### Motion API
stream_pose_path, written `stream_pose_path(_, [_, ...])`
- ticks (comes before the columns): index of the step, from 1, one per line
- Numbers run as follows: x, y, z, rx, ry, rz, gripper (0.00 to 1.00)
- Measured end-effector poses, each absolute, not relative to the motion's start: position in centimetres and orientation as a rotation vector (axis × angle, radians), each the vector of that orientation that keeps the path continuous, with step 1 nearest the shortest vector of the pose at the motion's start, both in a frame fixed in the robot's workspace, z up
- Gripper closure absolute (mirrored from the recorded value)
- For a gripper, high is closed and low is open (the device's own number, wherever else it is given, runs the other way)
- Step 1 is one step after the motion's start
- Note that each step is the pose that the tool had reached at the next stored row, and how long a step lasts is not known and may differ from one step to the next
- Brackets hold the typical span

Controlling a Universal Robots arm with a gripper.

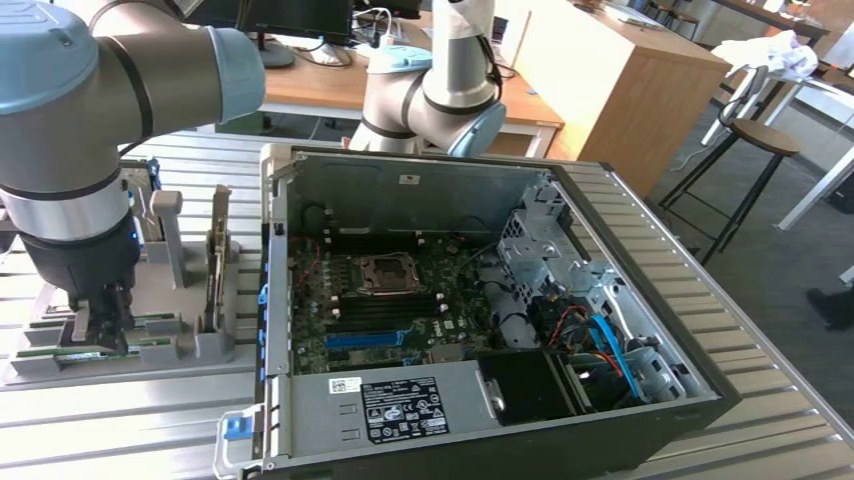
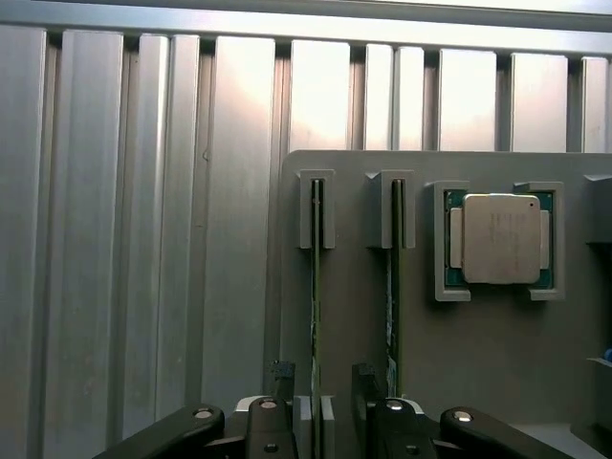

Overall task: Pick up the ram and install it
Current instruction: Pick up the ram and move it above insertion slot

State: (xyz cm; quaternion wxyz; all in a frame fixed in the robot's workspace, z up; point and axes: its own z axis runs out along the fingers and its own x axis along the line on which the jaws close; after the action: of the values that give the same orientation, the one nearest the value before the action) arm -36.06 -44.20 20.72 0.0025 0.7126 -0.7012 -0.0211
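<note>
Trainee: Fingers [image 2: 280, 378] of the gripper [image 2: 321, 384] stand spread, one on either side of the ram [image 2: 316, 287], which sits on edge in its groove of the grey holder [image 2: 354, 316]. Is that a good place to close?

Mentor: It looks so. The stick is roughly centred between them, with a sliver of gap on each side, so nothing is pinched yet. Both pads should meet the flat faces together; an uneven squeeze could tip the thin board in its groove.

Trainee: And the second stick [image 2: 393, 277], just beside it?

Mentor: It stands outside one finger, near it. The closing should be straight, without sideways drift, or that finger might brush it. The processor [image 2: 495, 239] farther along the holder is well apart and no worry.

Trainee: Why so fussy?

Mentor: Across the ribbed table [image 2: 124, 239], the open computer case [image 1: 400, 190] holds the blue slot [image 1: 360, 340]. A crooked grip would probably mean a crooked fit there.
</note>
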Motion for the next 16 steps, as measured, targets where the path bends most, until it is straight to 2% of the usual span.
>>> stream_pose_path(16, [-36.06,-44.2,20.2,2.236,-2.198,-0.066,0.63])
